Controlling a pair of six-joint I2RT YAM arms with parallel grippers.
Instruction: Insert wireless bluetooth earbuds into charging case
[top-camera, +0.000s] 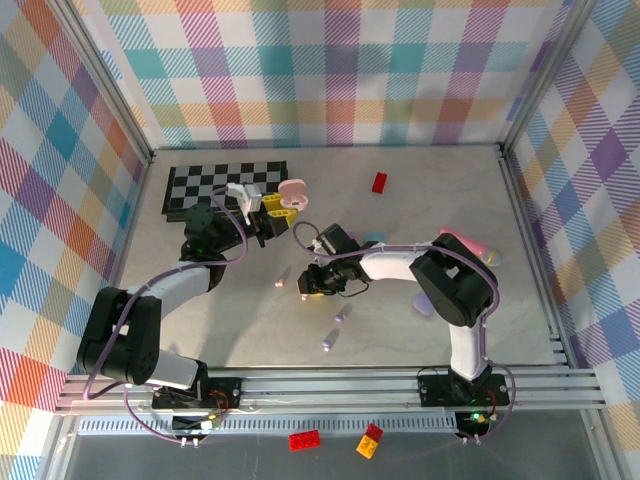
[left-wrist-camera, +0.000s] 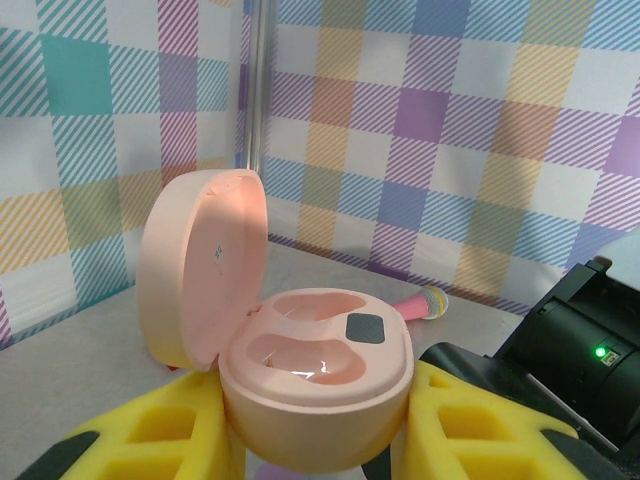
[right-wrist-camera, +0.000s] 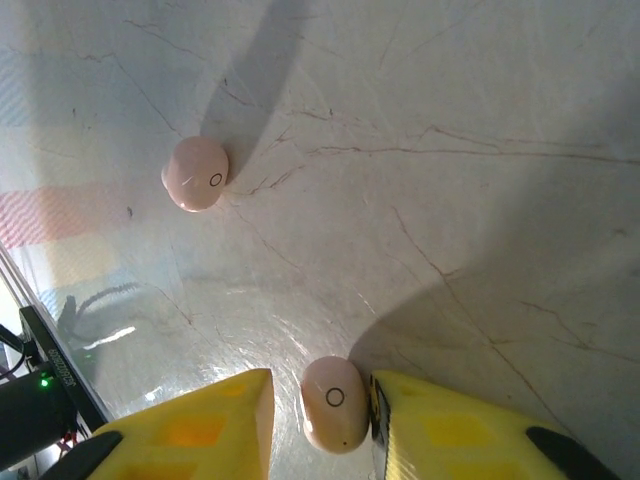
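Note:
My left gripper is shut on an open pink charging case, held above the table with its lid tipped back; both wells look bare. In the top view this case sits at the left gripper near the checkerboard. A pink earbud lies on the table between the jaws of my right gripper. The right pad touches it and a small gap remains at the left pad. A second pink earbud lies farther off, left of the right gripper in the top view.
Two purple earbuds lie nearer the arm bases. A checkerboard is at the back left and a red brick at the back. A pink stick-like toy and a purple case lie by the right arm.

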